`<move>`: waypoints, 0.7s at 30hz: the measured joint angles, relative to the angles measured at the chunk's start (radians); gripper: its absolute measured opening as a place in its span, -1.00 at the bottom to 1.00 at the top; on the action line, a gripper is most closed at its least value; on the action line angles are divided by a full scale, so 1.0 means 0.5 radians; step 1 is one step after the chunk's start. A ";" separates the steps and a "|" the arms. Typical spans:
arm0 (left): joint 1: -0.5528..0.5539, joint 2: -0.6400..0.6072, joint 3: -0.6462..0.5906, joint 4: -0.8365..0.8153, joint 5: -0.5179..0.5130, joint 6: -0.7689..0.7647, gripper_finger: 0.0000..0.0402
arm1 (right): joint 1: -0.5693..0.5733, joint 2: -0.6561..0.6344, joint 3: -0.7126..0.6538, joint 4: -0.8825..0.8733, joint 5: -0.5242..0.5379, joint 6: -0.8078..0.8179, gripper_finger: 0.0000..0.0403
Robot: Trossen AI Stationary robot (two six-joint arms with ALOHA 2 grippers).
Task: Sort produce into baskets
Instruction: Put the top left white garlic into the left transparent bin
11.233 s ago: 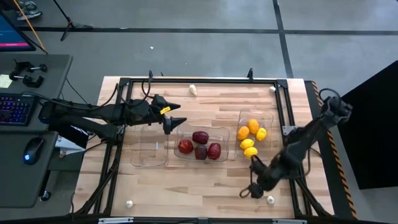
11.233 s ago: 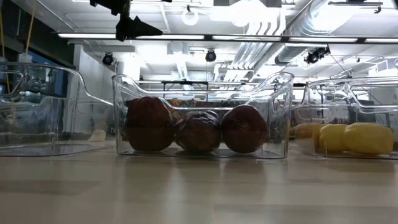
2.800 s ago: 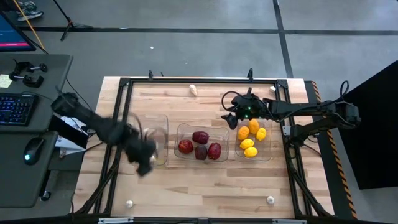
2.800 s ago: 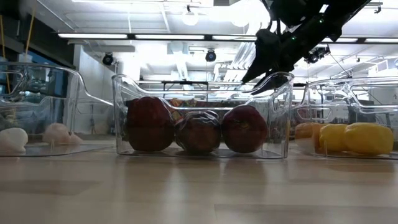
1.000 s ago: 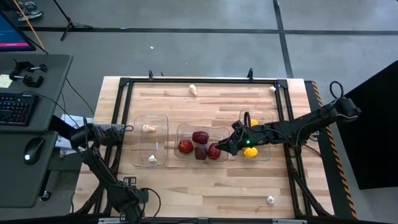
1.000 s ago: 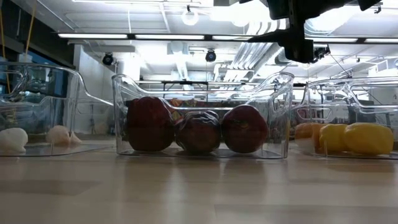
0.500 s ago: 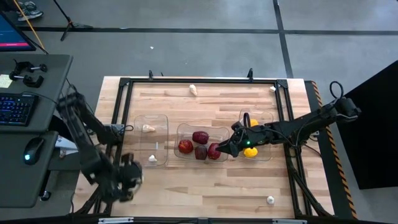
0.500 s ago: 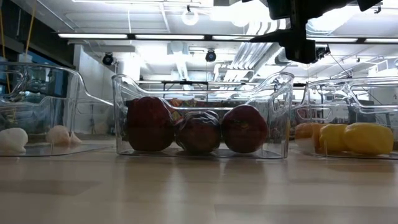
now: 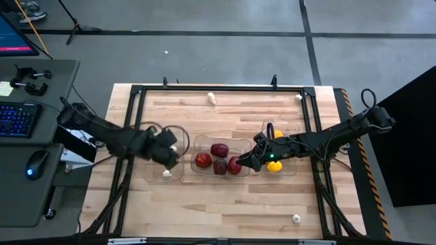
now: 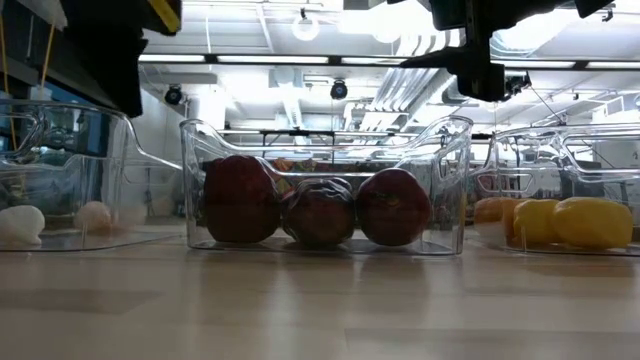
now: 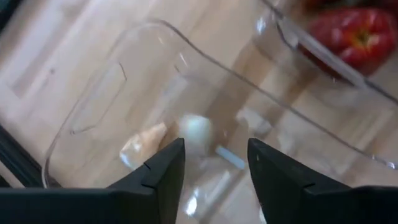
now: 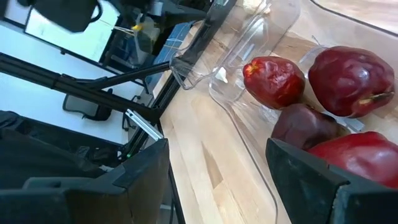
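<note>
Three clear bins stand in a row. The left bin (image 9: 163,163) holds white garlic-like pieces (image 11: 196,132), (image 9: 167,173). The middle bin (image 9: 221,141) holds dark red fruits (image 9: 219,150). The right bin (image 9: 281,126) holds yellow and orange fruits (image 9: 274,166). My left gripper (image 9: 170,148) hovers open over the left bin. In the left wrist view its fingers (image 11: 214,149) stand apart, and a white piece shows in the bin beyond them. My right gripper (image 9: 246,162) hangs open and empty over the middle bin's right end, above the red fruits (image 12: 273,81).
Loose garlic-like pieces lie on the wooden table at the far edge (image 9: 212,98), the far right corner (image 9: 298,97) and the near right (image 9: 296,218). A black frame (image 9: 204,87) rims the table. A desk with keyboard and mouse (image 9: 27,136) stands to the left.
My left gripper has swung from the table's near left corner toward the far edge and to the right, and now hangs over the left bin. My right arm has moved from near the right bin to over the middle bin's right end.
</note>
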State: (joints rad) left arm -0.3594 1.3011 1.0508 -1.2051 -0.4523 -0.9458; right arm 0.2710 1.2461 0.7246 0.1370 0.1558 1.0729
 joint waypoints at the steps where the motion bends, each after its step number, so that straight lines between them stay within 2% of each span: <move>1: 0.042 -0.003 0.001 0.000 0.062 0.037 -0.17 | 0.000 0.000 0.000 0.005 -0.001 0.000 0.29; 5: 0.087 -0.045 0.002 -0.029 0.248 0.151 -0.03 | 0.000 0.000 0.000 0.006 0.001 -0.004 0.29; 9: 0.034 -0.129 0.002 -0.088 0.304 0.045 0.08 | 0.000 0.000 0.000 0.134 0.101 0.023 0.29; 12: -0.070 -0.239 0.002 -0.051 0.189 -0.100 0.11 | -0.006 0.000 0.000 0.351 0.226 0.032 0.29; 15: -0.164 -0.366 0.002 0.019 -0.033 -0.176 0.11 | -0.052 0.002 0.024 0.455 0.370 -0.035 0.29; 18: -0.147 -0.477 0.002 0.107 -0.201 -0.147 0.11 | -0.180 0.047 0.154 0.296 0.411 -0.077 0.29; 21: 0.002 -0.536 0.003 0.212 -0.266 -0.025 0.11 | -0.371 0.172 0.363 0.044 0.249 -0.219 0.29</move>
State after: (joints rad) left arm -0.3584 1.0331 1.0523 -1.0991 -0.5852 -0.9582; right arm 0.0858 1.3323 0.9061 0.1589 0.2803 0.9632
